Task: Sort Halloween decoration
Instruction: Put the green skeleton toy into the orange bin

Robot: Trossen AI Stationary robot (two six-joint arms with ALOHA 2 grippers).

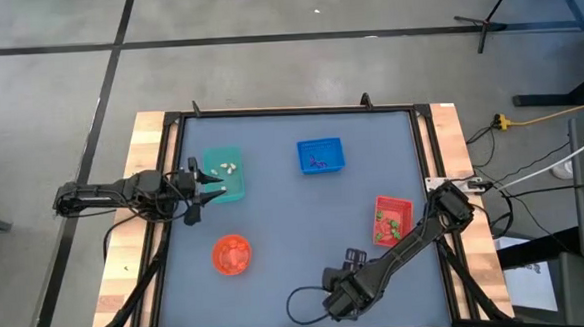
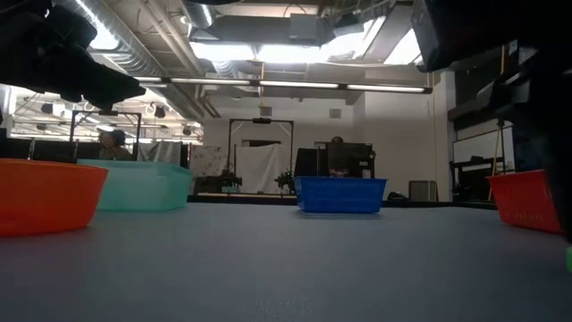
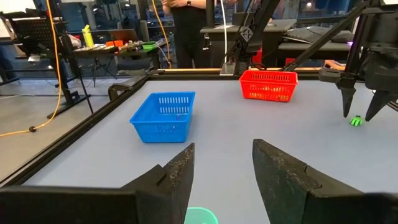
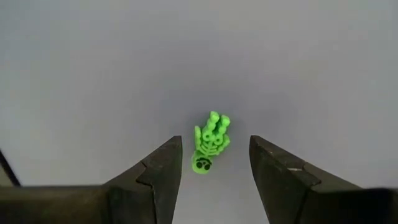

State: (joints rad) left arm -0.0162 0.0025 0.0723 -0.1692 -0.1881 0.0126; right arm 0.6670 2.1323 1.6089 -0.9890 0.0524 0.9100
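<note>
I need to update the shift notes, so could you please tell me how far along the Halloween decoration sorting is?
Mostly sorted: white trinkets lie in the teal tray, purple ones in the blue tray, green ones in the red tray, orange ones in the orange bowl. In hand: the right gripper, fingers open, straddles a green skeleton on the table. Left: grasp it and bin it. The left gripper hangs open at the teal tray.

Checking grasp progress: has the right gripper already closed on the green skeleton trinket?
No. In the right wrist view, the green skeleton trinket lies on the table between the right gripper's open fingers, untouched.
</note>
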